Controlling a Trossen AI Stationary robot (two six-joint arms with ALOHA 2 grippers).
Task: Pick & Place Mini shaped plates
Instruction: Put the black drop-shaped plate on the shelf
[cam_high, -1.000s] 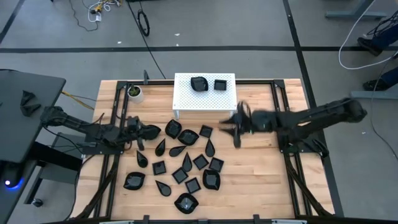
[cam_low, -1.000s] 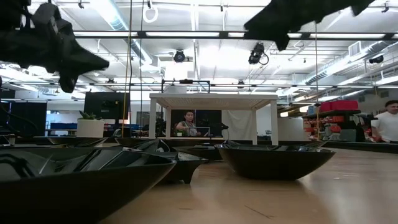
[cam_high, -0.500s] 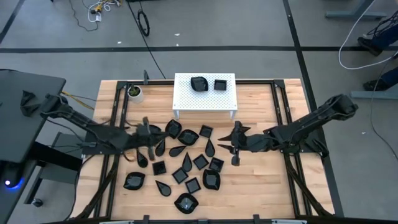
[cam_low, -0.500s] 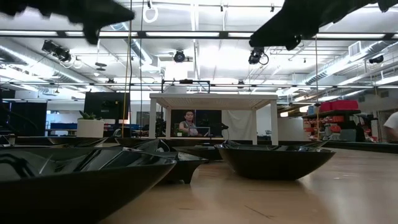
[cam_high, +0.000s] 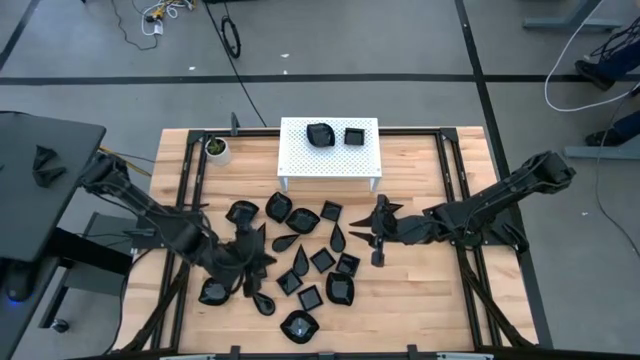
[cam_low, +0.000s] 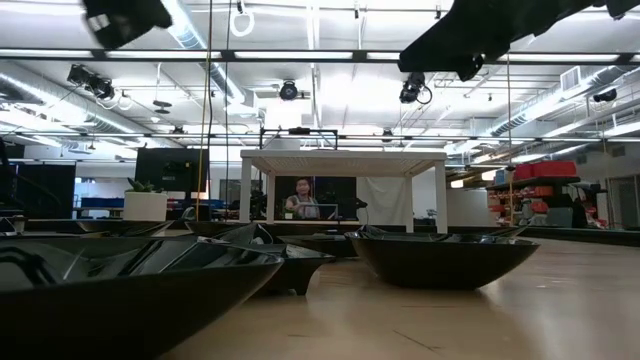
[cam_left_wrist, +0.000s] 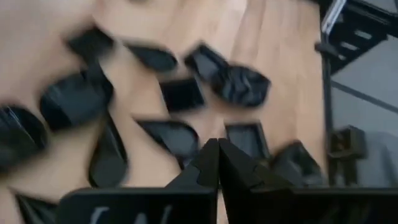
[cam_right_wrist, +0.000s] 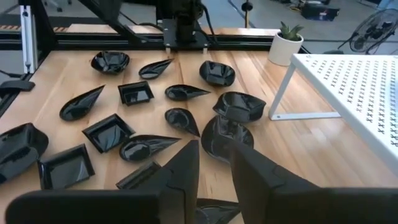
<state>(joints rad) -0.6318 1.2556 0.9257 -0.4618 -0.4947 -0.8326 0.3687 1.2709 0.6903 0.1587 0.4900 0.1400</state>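
High view: the mini shaped plates (cam_high: 300, 252) are lying scattered across the middle of the wooden counter (cam_high: 420, 310), glossy black dishes in square, leaf and lobed shapes, most just beside one another and a few touching. Two more black plates (cam_high: 334, 135) are sitting side by side on the white perforated stand (cam_high: 300, 160) at the counter's far edge, and a small white pot with a green plant (cam_high: 216, 149) is standing near the stand's left end.

The left tool (cam_high: 250, 268) is hanging over the left part of the scatter, above the dishes near the counter's front left. In its wrist view its two fingers (cam_left_wrist: 208, 167) are pressing tip to tip with nothing between them, and blurred plates are lying on the wood beyond them.

The right tool (cam_high: 378, 232) is reaching in from the right side and sitting at the right edge of the scatter, near a leaf-shaped dish. In its wrist view its fingers (cam_right_wrist: 180, 171) are standing a narrow gap apart with nothing gripped, and a rounded lobed plate (cam_right_wrist: 226, 137) is lying just past the tips.

Low view: big dark dish rims (cam_low: 440, 255) are filling the foreground, and a person (cam_low: 303, 198) is sitting far behind the stand.
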